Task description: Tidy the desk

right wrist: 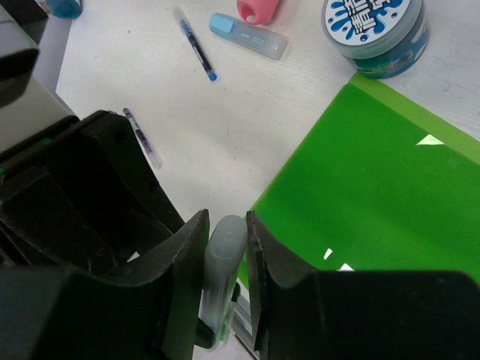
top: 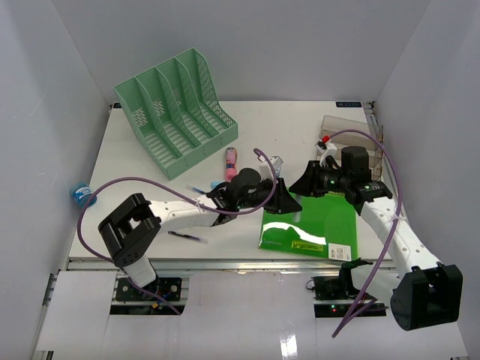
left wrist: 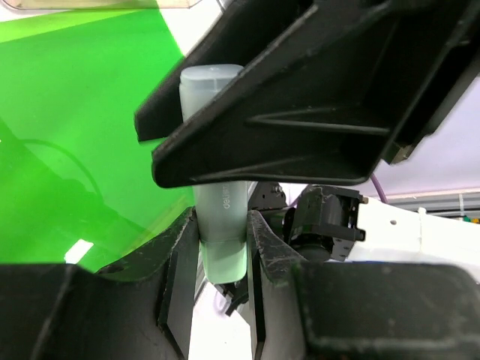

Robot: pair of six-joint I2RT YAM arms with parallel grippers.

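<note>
Barely begun: one pale marker [left wrist: 210,86] pinched between both my arms, the rest lying loose.

The desk [top: 150,217] spreads under my arms. The file rack [top: 176,111] at its far-left corner looks unfilled and a pen [top: 187,237] lies near the front edge. My left pincer [left wrist: 223,229] and right pincer [right wrist: 226,225] both clamp the marker mid-desk, and the green folder [top: 311,225] front-right is unsorted.

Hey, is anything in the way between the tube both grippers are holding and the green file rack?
On the desk a pink marker and a slime jar lie between tube and rack, low enough to pass over. Both left gripper and right gripper clamp the tube, so one likely must release first.
</note>
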